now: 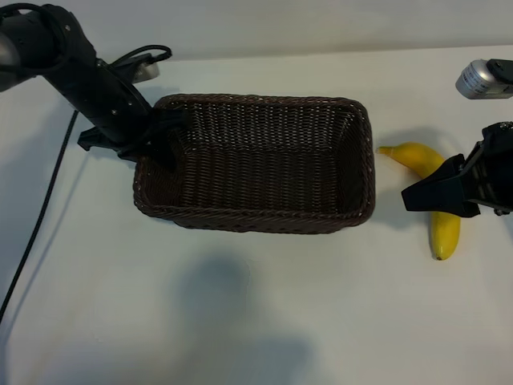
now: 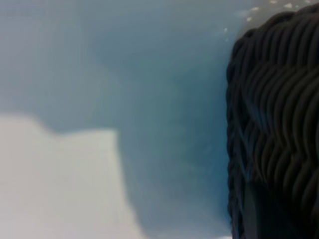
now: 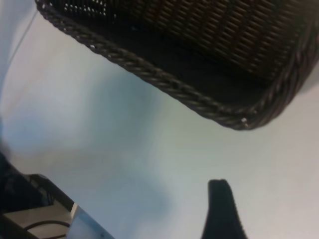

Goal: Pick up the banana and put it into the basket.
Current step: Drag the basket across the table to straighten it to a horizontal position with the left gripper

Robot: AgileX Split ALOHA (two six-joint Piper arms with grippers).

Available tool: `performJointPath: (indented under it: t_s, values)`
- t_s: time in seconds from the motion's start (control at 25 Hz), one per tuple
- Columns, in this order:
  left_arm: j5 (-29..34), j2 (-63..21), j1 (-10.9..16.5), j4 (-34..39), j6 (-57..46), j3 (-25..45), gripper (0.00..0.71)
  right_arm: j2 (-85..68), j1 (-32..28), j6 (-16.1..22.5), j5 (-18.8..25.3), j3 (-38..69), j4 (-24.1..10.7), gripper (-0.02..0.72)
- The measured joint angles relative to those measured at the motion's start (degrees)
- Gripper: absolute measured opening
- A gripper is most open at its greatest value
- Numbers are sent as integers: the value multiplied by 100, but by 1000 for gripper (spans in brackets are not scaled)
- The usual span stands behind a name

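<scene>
Wicker basket (image 1: 256, 210) between banana (image 1: 422, 157) and left claw (image 1: 160, 136)

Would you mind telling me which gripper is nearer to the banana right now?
The right gripper: it sits over the banana's middle. The left gripper is at the basket's far end, with the whole basket between it and the banana.

A lab-style robot test bench: a plain white table (image 1: 256, 321) seen from above, with a black jointed arm (image 1: 88, 72) and its trailing cable (image 1: 36, 224) at ten o'clock, a second arm (image 1: 481, 180) at three o'clock, and only staged props between them.
</scene>
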Motion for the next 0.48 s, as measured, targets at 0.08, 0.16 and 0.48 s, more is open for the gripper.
performJointPath:
  t_s: [0.08,0.16,0.48]
  values:
    - [0,0,-23,-7,0,0,157,0,0,0,0,0,0,471]
    - [0,0,-30,-11,0,0,157,0,0,0,0,0,0,471]
    - [138,0,-30,-43,2,0,286,0,0,0,0,0,0,471]
